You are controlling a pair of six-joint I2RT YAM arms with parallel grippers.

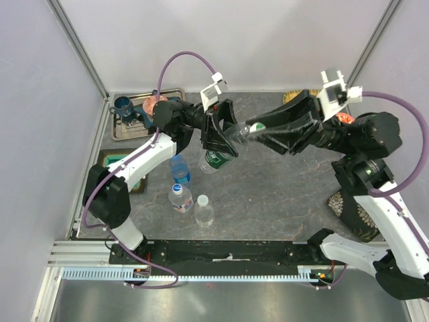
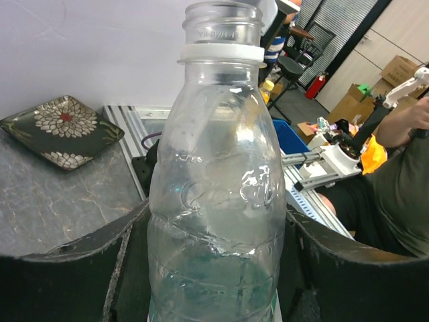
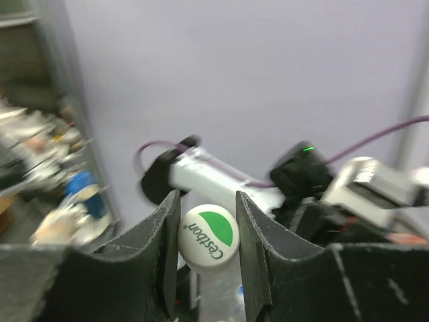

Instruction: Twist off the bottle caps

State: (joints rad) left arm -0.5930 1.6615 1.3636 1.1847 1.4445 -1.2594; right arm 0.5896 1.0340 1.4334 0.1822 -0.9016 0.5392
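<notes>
My left gripper point(image 1: 224, 139) is shut on the greenish bottle point(image 1: 215, 160) and holds it tilted above the table. In the left wrist view the bottle point(image 2: 218, 201) fills the space between my fingers, and its threaded neck point(image 2: 222, 23) is open above a white ring. My right gripper point(image 1: 253, 131) is shut on a white cap with a green logo point(image 3: 209, 237), just off the bottle's neck. The blue-tinted bottle point(image 1: 180, 169), the clear bottle with a blue-white label point(image 1: 180, 198) and the plain clear bottle point(image 1: 204, 210) stand capped on the table near the left arm.
A metal tray point(image 1: 127, 131) at the back left holds a dark blue cup point(image 1: 124, 105) and an orange item point(image 1: 155, 104). A flower-patterned dish point(image 1: 352, 213) lies by the right arm's base. A green-edged item point(image 1: 110, 159) lies at the left edge.
</notes>
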